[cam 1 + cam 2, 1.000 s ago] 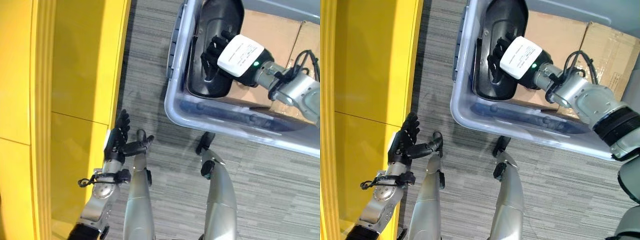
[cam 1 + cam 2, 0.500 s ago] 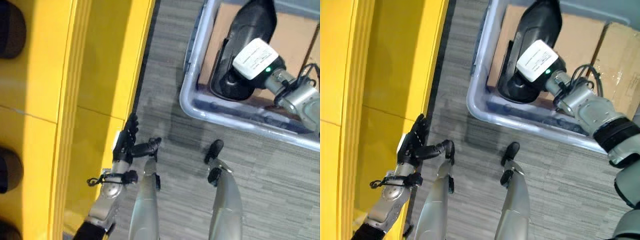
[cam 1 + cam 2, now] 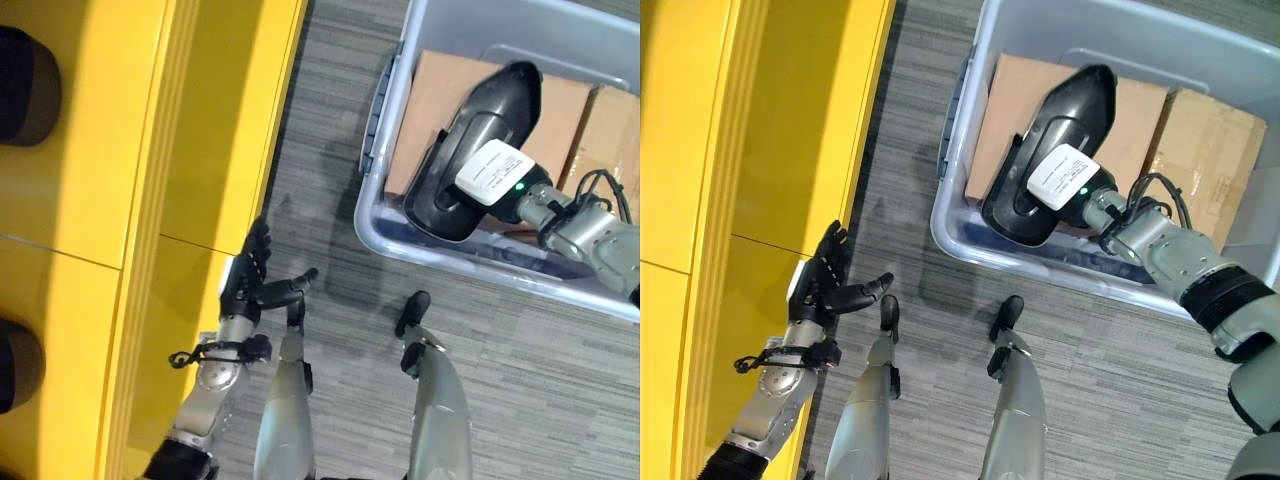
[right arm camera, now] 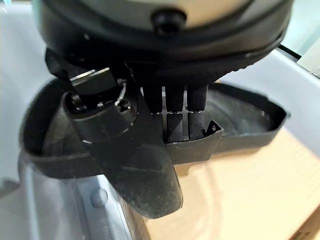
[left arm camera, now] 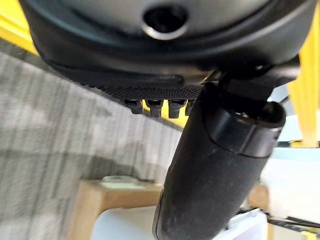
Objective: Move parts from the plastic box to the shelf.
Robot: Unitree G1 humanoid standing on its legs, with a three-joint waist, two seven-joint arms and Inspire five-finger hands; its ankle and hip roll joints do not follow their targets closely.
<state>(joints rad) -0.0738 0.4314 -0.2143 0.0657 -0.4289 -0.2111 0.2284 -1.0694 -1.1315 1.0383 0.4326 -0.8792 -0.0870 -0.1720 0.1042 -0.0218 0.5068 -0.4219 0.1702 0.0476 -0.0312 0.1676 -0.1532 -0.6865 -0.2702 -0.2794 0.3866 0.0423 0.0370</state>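
Observation:
A black moulded shell part (image 3: pixel 505 95) leans in the translucent plastic box (image 3: pixel 560 275), its lower end by the near wall. My right hand (image 3: pixel 490 172), white-covered on its back, is shut on the part. In the right wrist view its fingers (image 4: pixel 175 112) hook over the part's edge (image 4: pixel 245 122) and the thumb (image 4: pixel 135 170) presses beneath. My left hand (image 3: pixel 250 280) is open and holds nothing, low beside the yellow shelf (image 3: pixel 100 150). Its thumb (image 5: pixel 215 170) sticks out straight in the left wrist view.
Two cardboard boxes (image 3: pixel 1210 150) lie in the plastic box under and beside the part. Dark rounded parts (image 3: pixel 25 85) sit on the shelf at the far left. Grey carpet (image 3: pixel 330 120) runs between shelf and box.
The camera has shifted. My right hand has closed on the part and raised it, so its lower end now lies by the box's near wall. The left hand stays open.

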